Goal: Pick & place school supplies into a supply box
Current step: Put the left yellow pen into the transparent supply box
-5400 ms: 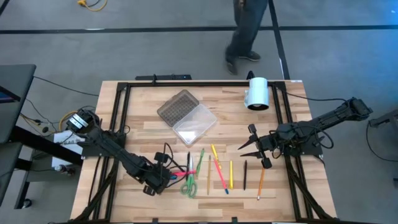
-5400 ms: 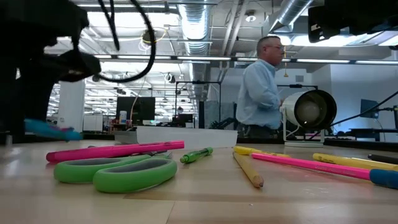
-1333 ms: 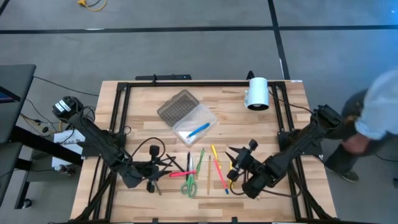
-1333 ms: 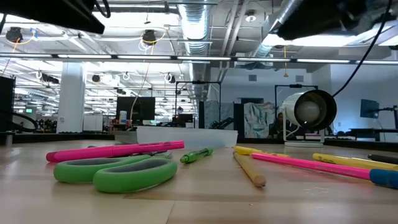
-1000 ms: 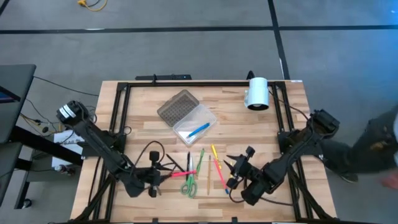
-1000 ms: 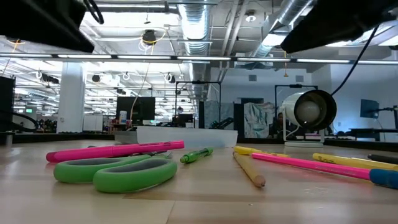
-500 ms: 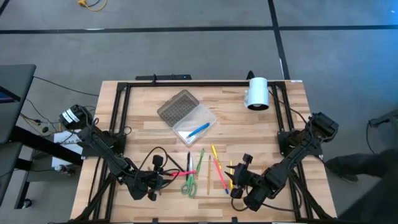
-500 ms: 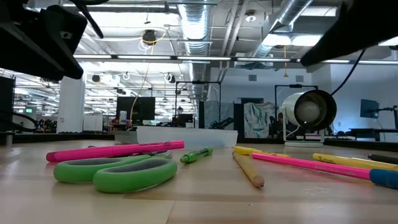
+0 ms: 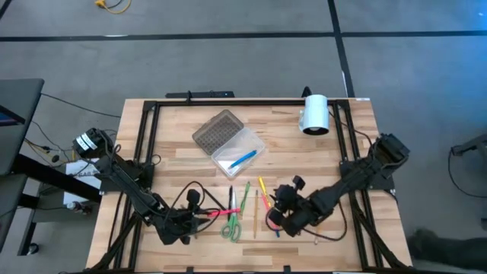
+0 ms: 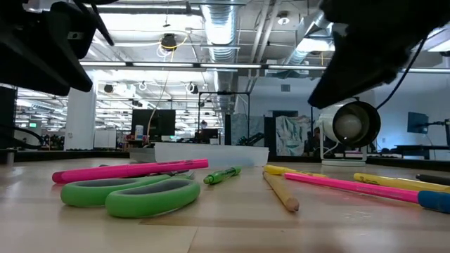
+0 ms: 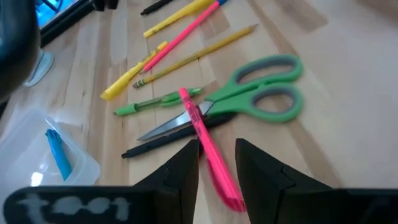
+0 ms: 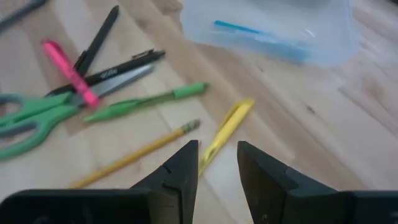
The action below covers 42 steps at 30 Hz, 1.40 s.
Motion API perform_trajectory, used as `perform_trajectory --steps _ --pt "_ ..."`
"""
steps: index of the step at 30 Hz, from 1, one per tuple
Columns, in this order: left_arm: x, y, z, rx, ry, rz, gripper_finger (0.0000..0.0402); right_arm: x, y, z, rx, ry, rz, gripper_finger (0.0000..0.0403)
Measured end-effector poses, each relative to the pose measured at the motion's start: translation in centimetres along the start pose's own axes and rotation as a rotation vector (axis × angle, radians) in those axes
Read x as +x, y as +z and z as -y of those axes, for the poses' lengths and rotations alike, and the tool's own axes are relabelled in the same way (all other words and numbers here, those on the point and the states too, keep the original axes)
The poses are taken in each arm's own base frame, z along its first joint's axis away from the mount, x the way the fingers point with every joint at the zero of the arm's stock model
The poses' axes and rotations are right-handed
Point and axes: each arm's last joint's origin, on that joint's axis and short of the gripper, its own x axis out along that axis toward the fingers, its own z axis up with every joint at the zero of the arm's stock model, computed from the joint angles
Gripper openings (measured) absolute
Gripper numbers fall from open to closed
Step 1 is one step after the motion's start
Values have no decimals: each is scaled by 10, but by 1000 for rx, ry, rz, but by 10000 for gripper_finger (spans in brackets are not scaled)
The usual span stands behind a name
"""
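Note:
The supply box (image 9: 228, 143) lies open, its grey dotted lid (image 9: 215, 129) beside the clear tray (image 9: 242, 156). A blue pen (image 9: 243, 160) lies in the tray. Pens, pencils and green scissors (image 9: 232, 226) lie loose on the table's near half. My left gripper (image 9: 204, 217) is open and low. Its fingers stand on either side of the pink highlighter (image 11: 205, 134) and touch nothing. My right gripper (image 9: 275, 209) is open above the yellow highlighter (image 12: 227, 127) and a yellow pencil (image 12: 134, 155). It hides some pens in the high view.
A white cylinder (image 9: 314, 114) lies at the far right of the table. A black pen (image 11: 168, 138) and green pen (image 11: 158, 102) lie by the scissors (image 11: 261, 93). A black frame (image 9: 152, 114) borders the table. Bare wood lies on the near left.
My right gripper has swung toward the table's left and come lower over the yellow highlighter and pencil. My left gripper has edged toward the table's right, closing in on the pink highlighter. The blue pen has moved into the tray. A person at the table's right has walked almost out of view.

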Motion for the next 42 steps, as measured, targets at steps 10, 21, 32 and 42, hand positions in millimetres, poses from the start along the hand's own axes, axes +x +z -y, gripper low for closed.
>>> perform_trajectory --steps 10,21,32,42 --pt "0 -9 -4 77 97 -69 96 35 26 16 52 36 -110 107" --pt "0 -11 -6 100 139 -86 96 71 23 21 63 60 -241 107" --pt "0 -12 -7 98 159 -93 96 90 12 22 57 33 -303 107" --pt "0 -12 -7 95 157 -93 96 92 8 27 66 12 -386 107"
